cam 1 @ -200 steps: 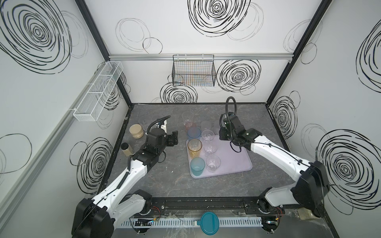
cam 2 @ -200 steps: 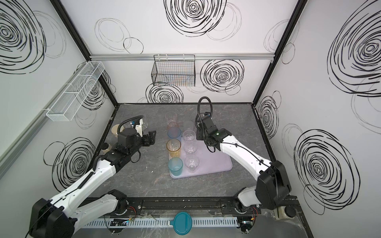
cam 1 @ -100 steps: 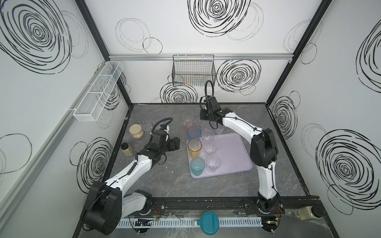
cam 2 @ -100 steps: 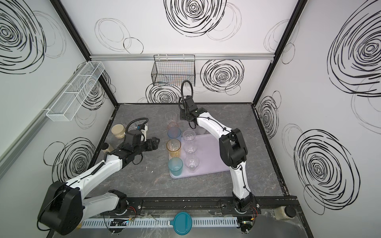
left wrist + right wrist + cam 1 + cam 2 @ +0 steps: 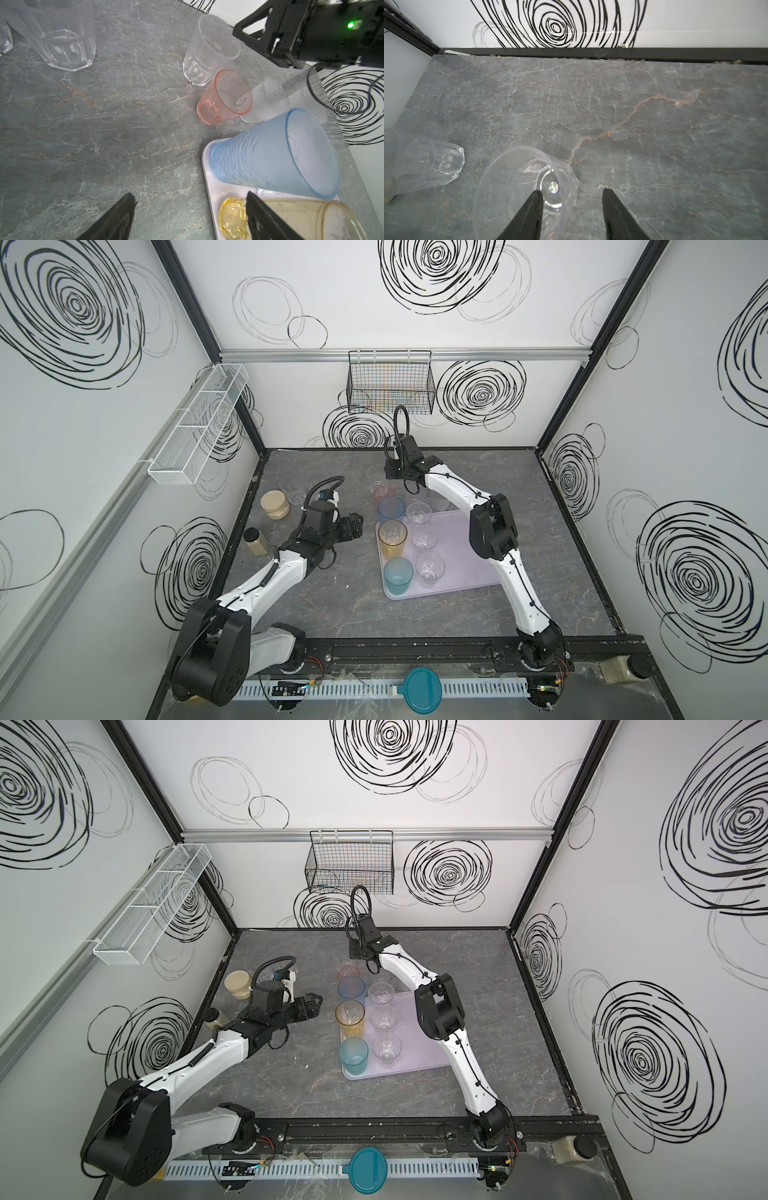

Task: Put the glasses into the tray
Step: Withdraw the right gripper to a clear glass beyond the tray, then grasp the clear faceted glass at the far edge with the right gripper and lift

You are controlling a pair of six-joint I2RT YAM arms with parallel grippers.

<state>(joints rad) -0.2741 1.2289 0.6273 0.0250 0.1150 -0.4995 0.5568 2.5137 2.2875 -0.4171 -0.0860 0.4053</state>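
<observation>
Left gripper (image 5: 189, 194) is hovering released; right gripper (image 5: 573, 190), released, is hovering over clear glass (image 5: 512, 166) rim; left wrist view is showing adjoining pink glass (image 5: 220, 104).

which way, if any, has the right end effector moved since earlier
Yes, the right end effector went left and toward the back wall, away from the tray.

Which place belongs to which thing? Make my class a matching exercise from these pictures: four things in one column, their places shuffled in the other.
Things
1. pink tumbler
2. amber tumbler
3. wide beige-filled jar
4. round teal lid

Places
A. by the front rail, off the table
B. in the tray, between the blue tumbler and the teal tumbler
C. on the table, near the left wall
D. on the table, just beyond the tray's far edge

Pairs: 1-D, 2-B, 3-C, 4-A
</observation>
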